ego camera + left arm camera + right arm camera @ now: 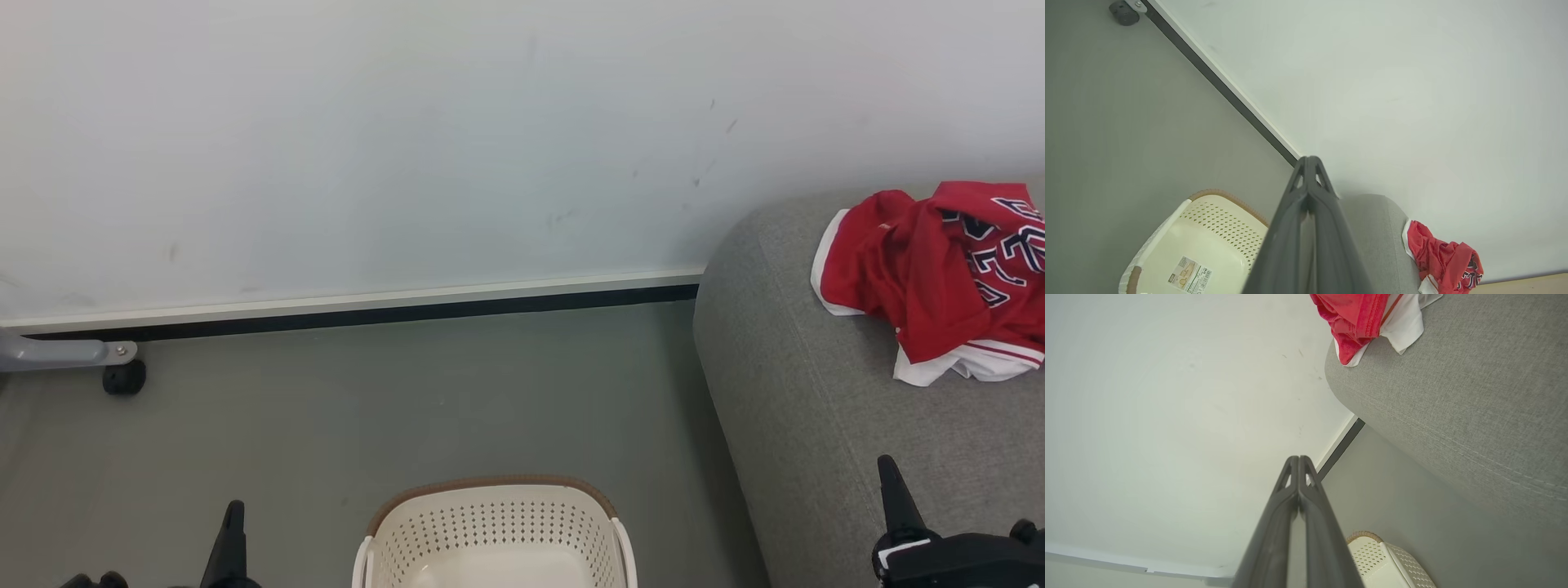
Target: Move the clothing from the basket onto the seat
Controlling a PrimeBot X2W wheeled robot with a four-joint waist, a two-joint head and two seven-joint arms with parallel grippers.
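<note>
Wall, pale and lightly scuffed, stands beyond both sets of jaws and meets grey floor at a dark baseboard strip. Grey fabric sofa with a rounded edge lies under and ahead of the right gripper, whose two dark fingers are pressed together tip to tip, pinching nothing. Cream perforated laundry basket with a brown woven-look rim stands on the floor between the two grippers, to the right of the left gripper and touching neither; the left jaws are likewise pressed together on nothing. Red clothing with white trim, one piece a jersey with dark white-edged characters, lies crumpled on the sofa well ahead of the right jaws and far to the right of the left jaws, apart from the basket. Black caster on a grey metal leg sits by the baseboard, ahead and left of the left jaws. Printed label lies on the basket's inner bottom.
</note>
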